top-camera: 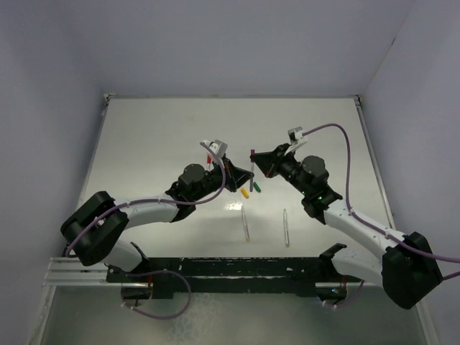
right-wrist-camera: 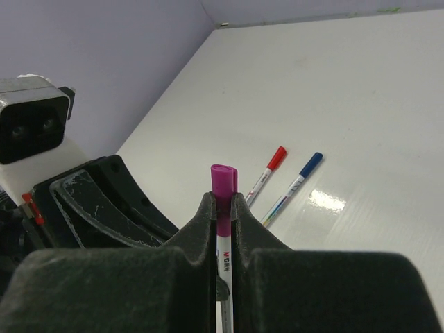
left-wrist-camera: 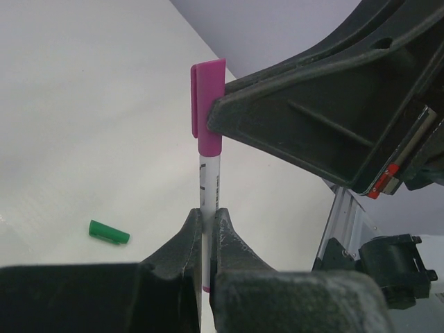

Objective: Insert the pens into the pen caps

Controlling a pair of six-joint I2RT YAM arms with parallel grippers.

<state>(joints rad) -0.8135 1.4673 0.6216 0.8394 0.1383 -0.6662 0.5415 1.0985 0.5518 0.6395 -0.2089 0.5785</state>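
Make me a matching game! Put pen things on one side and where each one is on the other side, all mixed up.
Things:
1. purple cap
2. green cap
3. red pen
4. purple pen

Places:
A. lying beside the blue pen
B. pinched by the left claw
C. pinched by the right claw
D. lying beside the yellow cap

Pairs: 1-C, 2-D, 3-A, 4-B
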